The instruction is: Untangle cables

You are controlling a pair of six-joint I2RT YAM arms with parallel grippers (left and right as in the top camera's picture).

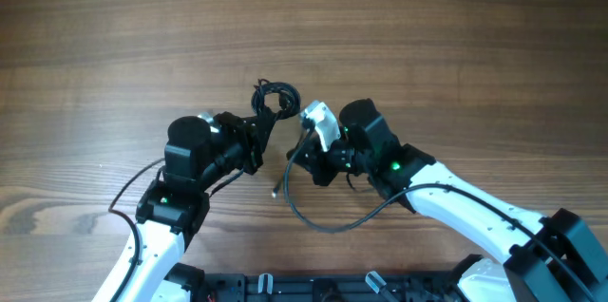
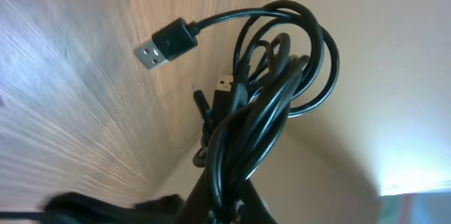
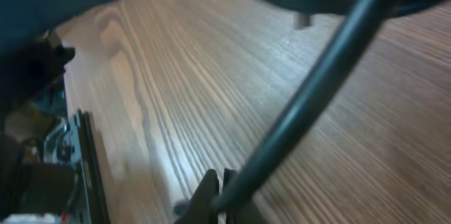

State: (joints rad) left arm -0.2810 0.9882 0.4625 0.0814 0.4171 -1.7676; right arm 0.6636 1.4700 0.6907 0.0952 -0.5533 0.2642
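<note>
Mid-table, both arms meet over the wood. Left arm comes in from the near left, elbow bent, wrist angled toward the far right, and the left gripper is clamped tight on the cables, a small black bunch of loops sitting just past its tips at the centre of the table. The left wrist view has that bunch rising straight out of the closed jaws, loops fanned wide, a USB plug sticking out to the left on its own lead. Right arm sweeps in from the near right, white forearm low, wrist turned toward the left one, the two near each other but apart. Right gripper is closed too, pinching a black cord that runs diagonally up from its fingertips. Between the arms, a loose plug end sticks out in the air from the right gripper's fingers
</note>
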